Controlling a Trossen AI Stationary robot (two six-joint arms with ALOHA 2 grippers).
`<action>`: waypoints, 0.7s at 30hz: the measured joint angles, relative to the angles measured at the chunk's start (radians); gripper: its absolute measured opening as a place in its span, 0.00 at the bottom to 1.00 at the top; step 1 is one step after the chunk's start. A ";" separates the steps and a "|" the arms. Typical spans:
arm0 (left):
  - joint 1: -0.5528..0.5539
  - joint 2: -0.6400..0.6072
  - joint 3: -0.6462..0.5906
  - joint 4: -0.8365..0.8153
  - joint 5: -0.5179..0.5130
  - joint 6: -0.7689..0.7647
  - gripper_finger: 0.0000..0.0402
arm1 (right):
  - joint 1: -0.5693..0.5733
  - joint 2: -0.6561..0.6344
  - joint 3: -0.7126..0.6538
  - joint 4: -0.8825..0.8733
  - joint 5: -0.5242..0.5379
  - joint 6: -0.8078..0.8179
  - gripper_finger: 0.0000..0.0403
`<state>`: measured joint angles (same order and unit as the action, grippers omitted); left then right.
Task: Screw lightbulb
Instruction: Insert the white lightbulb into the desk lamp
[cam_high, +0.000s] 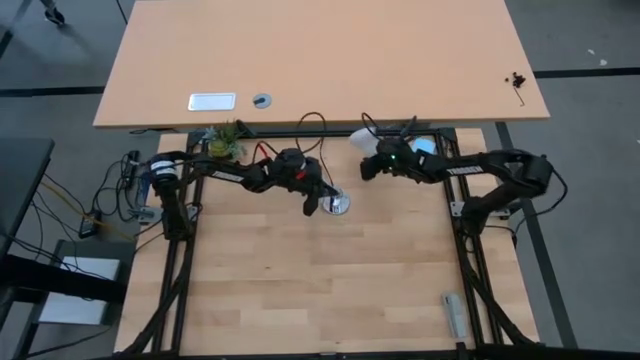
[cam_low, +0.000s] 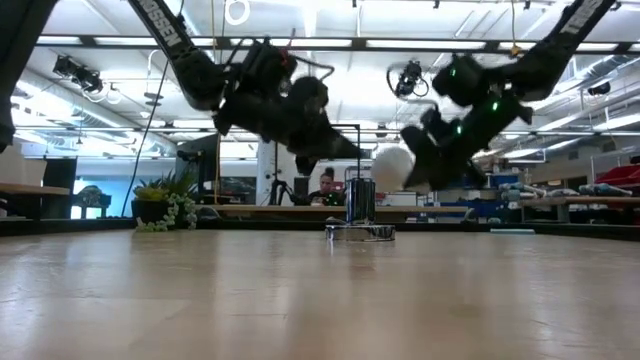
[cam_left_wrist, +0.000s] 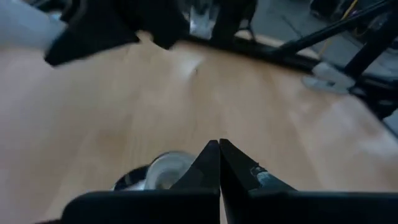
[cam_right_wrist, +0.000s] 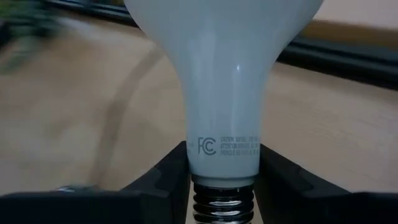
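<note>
The white lightbulb (cam_right_wrist: 224, 74) is in my right gripper (cam_right_wrist: 224, 163), which is shut on it. In the low view the lightbulb (cam_low: 393, 167) hangs in the air just right of and above the socket. The round silver socket (cam_high: 339, 204) sits flat on the wooden table near its far edge; its upright collar (cam_low: 360, 200) shows in the low view. My left gripper (cam_left_wrist: 219, 148) is shut with nothing in it, slanting down just above and left of the socket (cam_left_wrist: 165, 171). My right gripper pinches the lightbulb's narrow neck (cam_right_wrist: 224, 152), just above the silvery screw base (cam_right_wrist: 224, 204), between its two fingers (cam_right_wrist: 163, 177). The globe points away from the wrist, along the fingers. The lightbulb is lifted clear of the table and the socket.
A small potted plant (cam_high: 225, 140) stands at the far left edge and a black cord (cam_high: 312, 122) loops behind the socket. A larger light table (cam_high: 320, 60) lies beyond. A grey object (cam_high: 455, 315) lies at the near right. A person (cam_low: 326, 186) sits in the room behind.
</note>
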<state>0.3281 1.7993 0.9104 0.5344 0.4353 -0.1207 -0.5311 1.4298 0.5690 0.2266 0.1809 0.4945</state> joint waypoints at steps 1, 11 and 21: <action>-0.002 -0.017 0.000 0.001 0.006 0.000 0.00 | 0.023 -0.025 0.000 0.001 -0.003 -0.006 0.36; -0.045 -0.207 0.000 0.124 0.028 -0.065 0.00 | 0.294 -0.315 0.000 0.152 0.006 -0.138 0.36; -0.070 -0.240 0.003 0.488 0.052 -0.226 0.07 | 0.506 -0.364 0.000 0.452 0.009 -0.336 0.36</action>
<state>0.2582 1.5597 0.9133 1.0223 0.4877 -0.3464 -0.0248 1.0658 0.5690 0.6790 0.1894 0.1580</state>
